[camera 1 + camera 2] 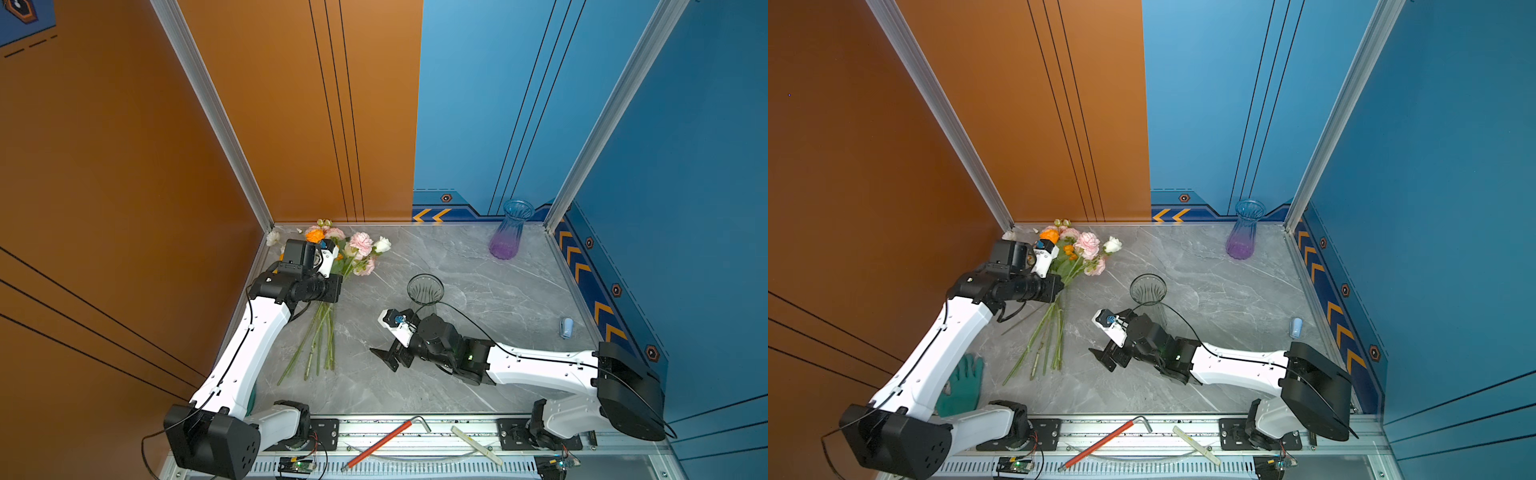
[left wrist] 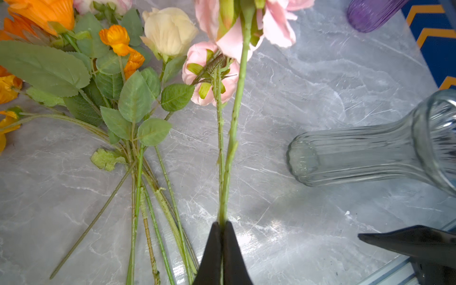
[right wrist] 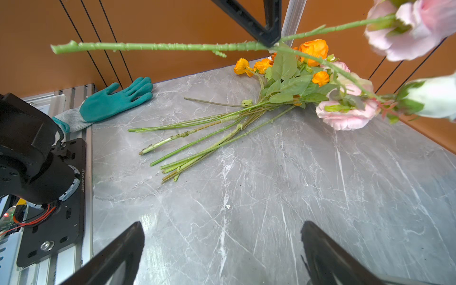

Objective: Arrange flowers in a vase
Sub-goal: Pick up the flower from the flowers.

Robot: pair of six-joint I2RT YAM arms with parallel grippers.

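The flowers [image 1: 328, 332] lie as a bunch on the grey table at the left, with pink, white and orange blooms toward the back wall; both top views show them [image 1: 1050, 336]. My left gripper [image 2: 223, 223] is shut on a pink flower's green stem [image 2: 237, 98], with a thinner stem beside it. The right wrist view shows that stem [image 3: 158, 46] held above the table. A clear ribbed vase [image 1: 424, 291] stands mid-table. My right gripper [image 1: 386, 357] hovers open and empty in front of the vase; its fingers [image 3: 318, 237] are spread wide.
A blue-and-purple vase [image 1: 509, 237] stands at the back right by the wall. A green glove [image 1: 961, 386] lies at the front left under my left arm. A red-handled hex key [image 1: 382, 442] rests on the front rail. A small pale-blue object [image 1: 566, 327] sits at the right edge.
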